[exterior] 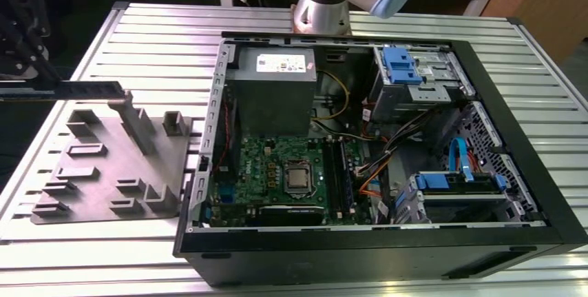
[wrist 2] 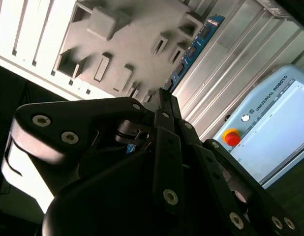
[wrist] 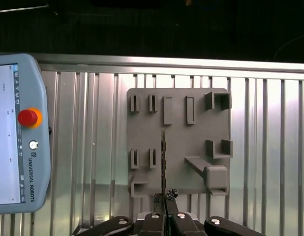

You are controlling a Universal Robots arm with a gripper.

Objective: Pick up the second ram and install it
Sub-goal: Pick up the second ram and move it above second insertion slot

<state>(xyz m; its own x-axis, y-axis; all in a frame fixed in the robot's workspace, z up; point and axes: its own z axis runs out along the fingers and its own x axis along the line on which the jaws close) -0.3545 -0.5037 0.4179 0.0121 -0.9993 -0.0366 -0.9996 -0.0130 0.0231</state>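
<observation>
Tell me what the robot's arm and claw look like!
The arm is a shiny silver-grey tube with a light blue cap on its joint. The gripper is black, built from flat jointed bars dotted with round silver bolts, and it narrows to a thin tip.

You see an open computer case [exterior: 544, 173] on the slatted tabletop [exterior: 156, 28], with its grey power supply [exterior: 273, 100] next to the green motherboard [exterior: 266, 166]. A grey tray with upright blocks [exterior: 96, 169] lies beside it. In the first wrist view, a teach pendant [wrist: 14, 147] rests near that tray.
</observation>
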